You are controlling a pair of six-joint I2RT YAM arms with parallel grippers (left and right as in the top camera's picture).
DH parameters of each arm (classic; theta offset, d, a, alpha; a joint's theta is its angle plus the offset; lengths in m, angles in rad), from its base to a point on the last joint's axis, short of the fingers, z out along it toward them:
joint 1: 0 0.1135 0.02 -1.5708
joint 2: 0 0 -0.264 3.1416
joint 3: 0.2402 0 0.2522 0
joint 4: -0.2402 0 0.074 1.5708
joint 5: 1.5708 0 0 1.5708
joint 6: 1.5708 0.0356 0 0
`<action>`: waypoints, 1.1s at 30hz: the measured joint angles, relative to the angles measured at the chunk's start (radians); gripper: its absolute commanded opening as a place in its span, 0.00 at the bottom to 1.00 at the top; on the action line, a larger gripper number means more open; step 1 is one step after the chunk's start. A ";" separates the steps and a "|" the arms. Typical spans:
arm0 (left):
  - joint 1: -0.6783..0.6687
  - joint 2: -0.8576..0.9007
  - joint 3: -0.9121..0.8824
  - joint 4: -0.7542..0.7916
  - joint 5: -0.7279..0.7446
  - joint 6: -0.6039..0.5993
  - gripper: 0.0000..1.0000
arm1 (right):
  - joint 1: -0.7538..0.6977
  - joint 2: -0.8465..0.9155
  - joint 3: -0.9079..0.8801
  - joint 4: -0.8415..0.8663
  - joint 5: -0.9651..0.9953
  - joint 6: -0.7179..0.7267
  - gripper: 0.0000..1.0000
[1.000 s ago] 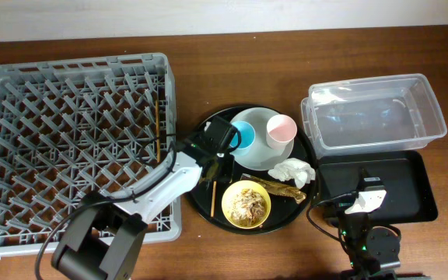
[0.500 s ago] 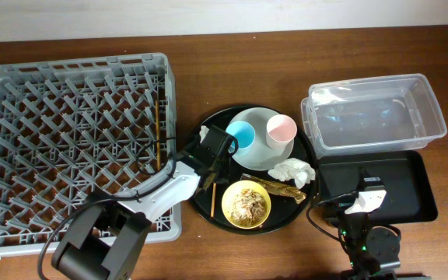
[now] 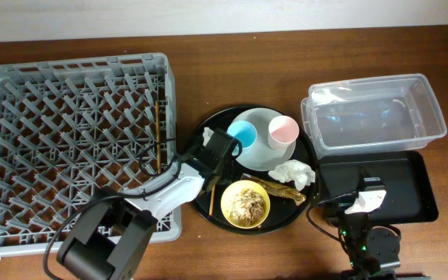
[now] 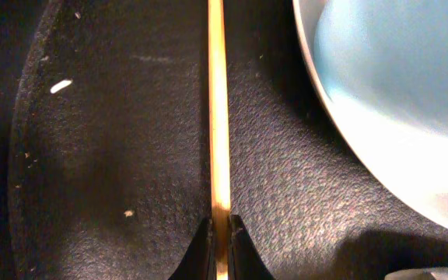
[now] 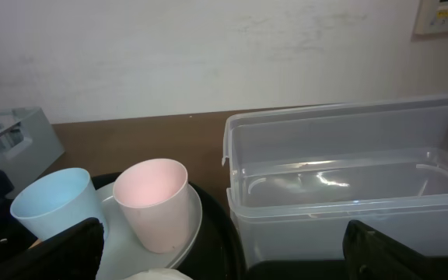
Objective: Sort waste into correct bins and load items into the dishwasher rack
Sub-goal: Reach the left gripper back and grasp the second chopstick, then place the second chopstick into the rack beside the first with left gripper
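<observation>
Barely begun, I'd say: one chopstick lies in the rack near its 3 o'clock wall. The left jaws pinch the second chopstick at the tray's 8 o'clock. Blue cup, pink cup, bowl, plate, napkin and wrapper wait on it. The right jaws gape, empty.

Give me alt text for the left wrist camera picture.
A thin wooden chopstick runs straight up the frame over a black textured tray, pinched at the bottom by the left claw. A pale plate curves in at upper right.

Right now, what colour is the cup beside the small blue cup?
Pink. The small pink cup shows best from the right wrist.
</observation>
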 measured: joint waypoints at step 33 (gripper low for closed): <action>0.441 -0.107 0.279 -0.391 0.085 0.191 0.01 | 0.000 0.001 0.000 0.034 -0.044 0.000 0.99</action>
